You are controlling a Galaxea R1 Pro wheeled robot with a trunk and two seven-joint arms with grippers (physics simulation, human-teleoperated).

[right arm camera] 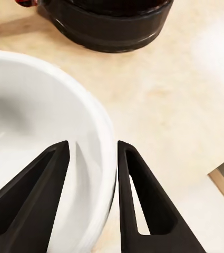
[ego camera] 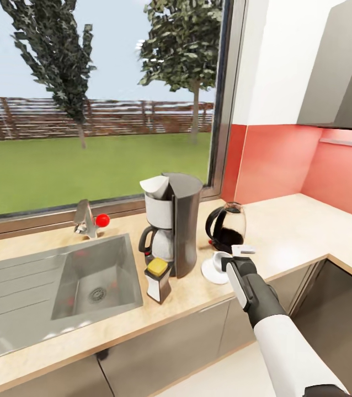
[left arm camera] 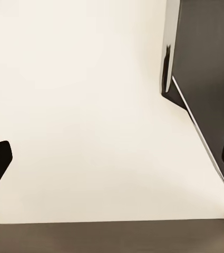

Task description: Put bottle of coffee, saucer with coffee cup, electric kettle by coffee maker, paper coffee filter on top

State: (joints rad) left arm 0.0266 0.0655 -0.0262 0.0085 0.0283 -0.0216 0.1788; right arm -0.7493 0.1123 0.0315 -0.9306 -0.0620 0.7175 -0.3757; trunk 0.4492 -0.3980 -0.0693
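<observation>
Gripped the coffee cup (right arm camera: 48,142) rim in right gripper (right arm camera: 90,158) jaws, over the saucer (ego camera: 212,273).
Risked tipping it against the electric kettle (ego camera: 227,226) just beyond.

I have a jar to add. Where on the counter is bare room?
Bare kitchen countertop lies right of the electric kettle, toward the red corner. It is crowded between the coffee maker, bottle of coffee and saucer.
</observation>
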